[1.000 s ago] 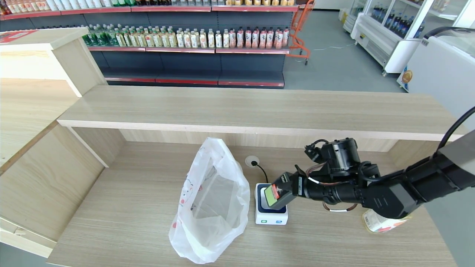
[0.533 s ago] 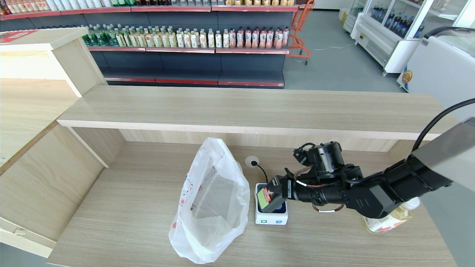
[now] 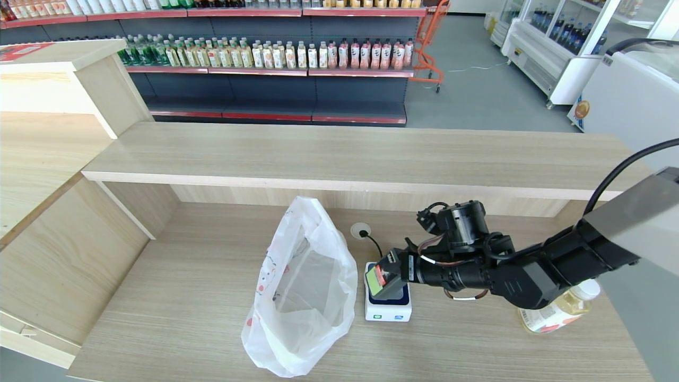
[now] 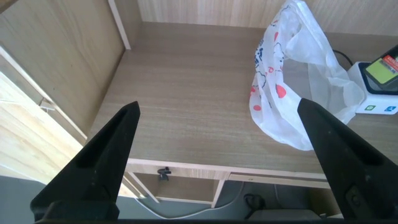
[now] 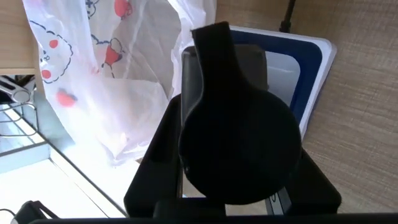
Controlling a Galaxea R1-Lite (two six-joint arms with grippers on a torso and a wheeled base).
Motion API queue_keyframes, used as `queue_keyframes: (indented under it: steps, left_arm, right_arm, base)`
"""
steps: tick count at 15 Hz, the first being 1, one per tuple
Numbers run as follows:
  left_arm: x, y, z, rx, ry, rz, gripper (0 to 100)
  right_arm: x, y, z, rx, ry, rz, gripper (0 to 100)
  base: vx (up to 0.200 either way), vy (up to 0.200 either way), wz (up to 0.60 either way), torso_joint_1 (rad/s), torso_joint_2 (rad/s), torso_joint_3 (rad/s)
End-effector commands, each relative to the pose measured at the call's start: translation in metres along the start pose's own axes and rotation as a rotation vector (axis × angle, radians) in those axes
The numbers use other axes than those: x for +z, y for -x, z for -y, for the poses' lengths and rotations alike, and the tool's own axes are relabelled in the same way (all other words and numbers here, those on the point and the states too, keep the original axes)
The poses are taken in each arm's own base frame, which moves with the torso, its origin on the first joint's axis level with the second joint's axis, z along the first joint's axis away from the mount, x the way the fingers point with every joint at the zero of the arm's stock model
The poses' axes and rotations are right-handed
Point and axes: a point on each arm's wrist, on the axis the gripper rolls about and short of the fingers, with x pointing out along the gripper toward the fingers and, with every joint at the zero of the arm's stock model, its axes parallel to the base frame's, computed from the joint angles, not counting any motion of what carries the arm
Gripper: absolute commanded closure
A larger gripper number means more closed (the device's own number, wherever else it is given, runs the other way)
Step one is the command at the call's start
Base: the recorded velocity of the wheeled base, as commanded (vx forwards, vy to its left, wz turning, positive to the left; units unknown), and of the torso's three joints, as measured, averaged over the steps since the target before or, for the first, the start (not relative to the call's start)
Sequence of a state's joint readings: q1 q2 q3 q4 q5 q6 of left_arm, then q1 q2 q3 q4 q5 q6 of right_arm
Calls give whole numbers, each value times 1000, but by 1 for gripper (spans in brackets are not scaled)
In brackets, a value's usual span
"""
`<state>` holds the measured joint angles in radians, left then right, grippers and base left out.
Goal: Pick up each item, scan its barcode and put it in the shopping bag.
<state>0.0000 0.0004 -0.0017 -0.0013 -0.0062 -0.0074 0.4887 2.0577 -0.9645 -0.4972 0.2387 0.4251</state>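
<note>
Grip first: the right pincer (image 3: 390, 273) is clamped on a small packet (image 3: 377, 280) with a green face and a red strip, held low over the scanner (image 3: 388, 313) on the table (image 3: 185, 307), green face turned up and toward the shopping bag (image 3: 302, 297). The packet looks like a light, stiff little carton. It needs little squeeze, and too much would likely dent its sides. Holding it across the narrow flanks, as now, leaves the broad faces free for the scanner. Which face carries the barcode I cannot tell from here.

The shopping bag stands just beside the scanner on the robot's left. It is thin, limp white film with its mouth sagging open. It will give no support, so the packet should be let go well inside the mouth rather than at the rim.

A bottle (image 3: 557, 313) of yellowish liquid stands on the table under the right arm. It is probably heavier and smooth-walled, and is best taken around the body below the cap.

The left pincer (image 4: 217, 124) hangs near the table's front edge with its fingers spread wide and nothing between them.
</note>
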Motion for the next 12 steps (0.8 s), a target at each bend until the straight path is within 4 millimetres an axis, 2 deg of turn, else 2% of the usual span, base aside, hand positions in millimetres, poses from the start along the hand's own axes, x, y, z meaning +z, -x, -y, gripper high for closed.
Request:
queue_keyframes:
  steps: [1,2,3,4,5,6,8,12]
  left_arm:
    - [0,0,0,0,0,1,0]
    - [0,0,0,0,0,1,0]
    - [0,0,0,0,0,1,0]
    - [0,0,0,0,0,1,0]
    - [0,0,0,0,0,1,0]
    - [0,0,0,0,0,1,0]
    - [0,0,0,0,0,1,0]
    - [0,0,0,0,0,1,0]
  right_arm:
    - [22,33,-23,64,13,98,100]
    - [32,63,-42,114,13,160,100]
    - [32,101,-63,158,7,186,100]
    - [32,129,-71,167,22,198,100]
    - [26,146,-70,131,62,179,100]
    - [17,158,-61,21,150,168,100]
    - [5,161,-40,-207,291,178,100]
    - [-11,158,-33,-283,298,156,100]
  base:
    - [0,0,0,0,0,0]
    - [0,0,0,0,0,0]
    - [0,0,0,0,0,0]
    - [0,0,0,0,0,0]
    - [0,0,0,0,0,0]
    - [0,0,0,0,0,0]
    - [0,0,0,0,0,0]
    - [0,0,0,0,0,0]
